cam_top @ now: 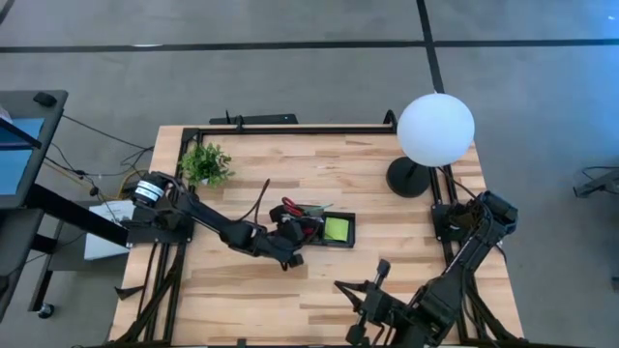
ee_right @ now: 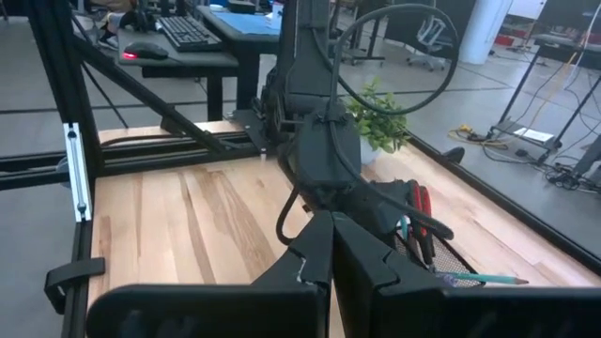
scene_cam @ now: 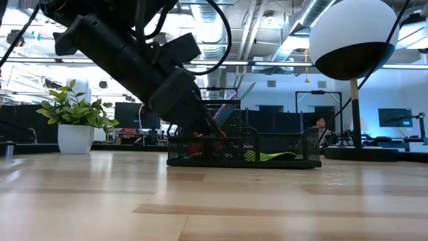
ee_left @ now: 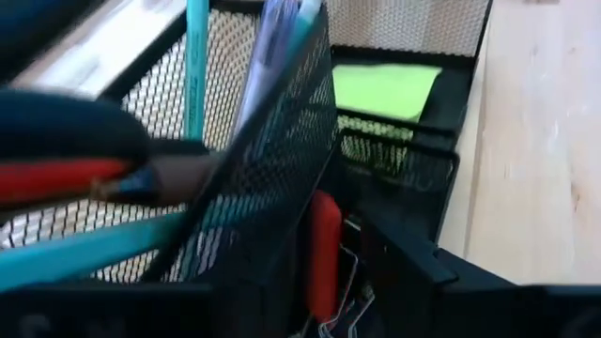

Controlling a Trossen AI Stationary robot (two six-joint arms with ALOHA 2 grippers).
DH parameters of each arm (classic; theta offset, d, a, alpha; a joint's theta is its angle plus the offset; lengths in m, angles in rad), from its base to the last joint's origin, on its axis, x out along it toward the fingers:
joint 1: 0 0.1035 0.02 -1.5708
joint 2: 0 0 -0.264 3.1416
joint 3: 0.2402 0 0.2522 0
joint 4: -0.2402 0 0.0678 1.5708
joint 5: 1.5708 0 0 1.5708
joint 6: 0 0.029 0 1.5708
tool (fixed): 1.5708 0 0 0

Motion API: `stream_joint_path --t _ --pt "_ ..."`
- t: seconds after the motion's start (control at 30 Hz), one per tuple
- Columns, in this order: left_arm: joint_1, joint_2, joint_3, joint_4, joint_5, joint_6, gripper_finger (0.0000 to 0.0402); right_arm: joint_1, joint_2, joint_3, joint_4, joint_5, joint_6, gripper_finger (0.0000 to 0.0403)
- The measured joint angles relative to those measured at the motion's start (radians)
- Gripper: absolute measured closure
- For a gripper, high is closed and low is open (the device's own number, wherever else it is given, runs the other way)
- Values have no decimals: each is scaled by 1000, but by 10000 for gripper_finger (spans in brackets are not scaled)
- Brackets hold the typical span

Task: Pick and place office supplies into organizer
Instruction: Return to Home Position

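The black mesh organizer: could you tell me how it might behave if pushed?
The organizer, open mesh, looks light and would probably slide on the smooth table. Low and wide, it seems unlikely to tip, though the left gripper at its taller end could drag it. The right gripper waits near the front edge.

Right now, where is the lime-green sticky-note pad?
In the high view, the lime-green sticky-note pad lies in the right-end compartment of the black mesh desk organizer, mid-table, opposite the red-handled scissors.

Black mesh organizer [scene_cam: 304, 144] sits flat mid-table. Lime sticky pad [cam_top: 337, 230] lies flat in its low end compartment. Red-handled scissors [cam_top: 290, 207] and teal pens [ee_left: 196, 66] lean in the tall holder, red eraser [ee_left: 324, 253] on end in the slot beside it.
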Motion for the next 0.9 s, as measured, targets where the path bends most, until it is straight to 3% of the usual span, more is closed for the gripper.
stream_joint_path --t 0.33,0.53,0.7,0.9 --pt "-33 0 8 9 0 -12 280 0 0 0 1 0 0 403" --pt "-59 -34 95 -70 9 -12 289 -1 0 0 -5 11 -38 403" --pt "-88 -157 181 -276 32 0 291 17 0 30 -28 67 -254 403" --pt "-136 -408 231 -556 31 1 291 76 -1 84 -26 77 -450 403"
